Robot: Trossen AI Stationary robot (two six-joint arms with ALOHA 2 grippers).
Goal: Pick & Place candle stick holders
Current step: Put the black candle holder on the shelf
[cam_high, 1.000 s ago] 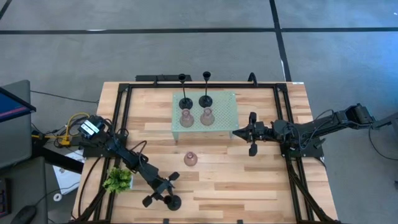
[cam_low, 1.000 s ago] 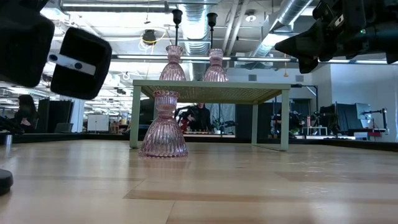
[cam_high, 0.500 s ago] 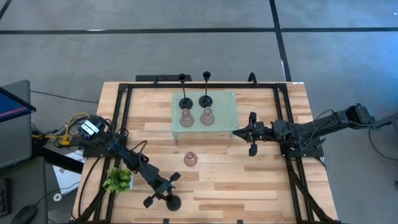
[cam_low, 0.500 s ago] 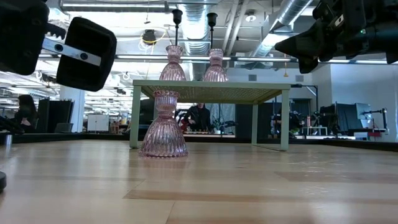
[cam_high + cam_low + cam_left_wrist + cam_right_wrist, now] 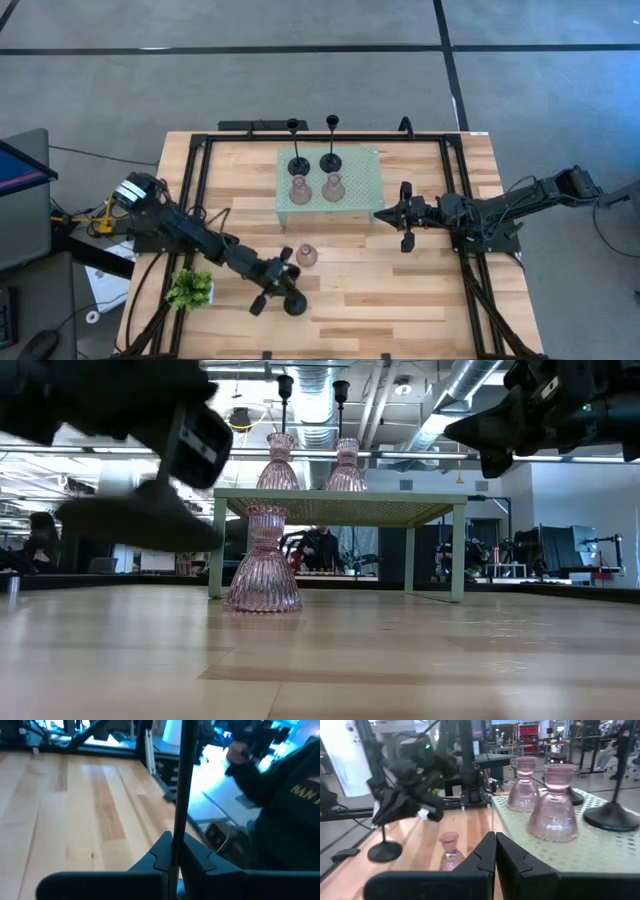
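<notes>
A black candle stick holder with a thin stem (image 5: 184, 775) and a round base (image 5: 295, 305) hangs in my left gripper (image 5: 277, 279), near the table's front middle. A pink holder (image 5: 307, 256) stands on its base on the table just beyond it. Two black holders (image 5: 298, 165) (image 5: 331, 162) and two pink ones (image 5: 299, 190) (image 5: 333, 187) stand on the pale green perforated stand (image 5: 360, 180). My right gripper (image 5: 402, 215) hovers shut and holding nothing, right of the stand. My left gripper pinches the black holder's thin stem (image 5: 176, 845) between its two fingers. The fingers reach in level and lie across the stem. The holder is lifted clear of the table, its round base (image 5: 385, 851) hanging below the fingers.
A small green plant (image 5: 190, 290) sits at the table's near left. A black frame (image 5: 190, 200) runs along the table's edges. Bare wood (image 5: 400, 290) lies at the near right.
My left gripper has risen and swung toward the table's right and far side, toward the pink holder on the table. The black holder's base, on the table a second ago, is now lifted clear. My right arm has kept still.
</notes>
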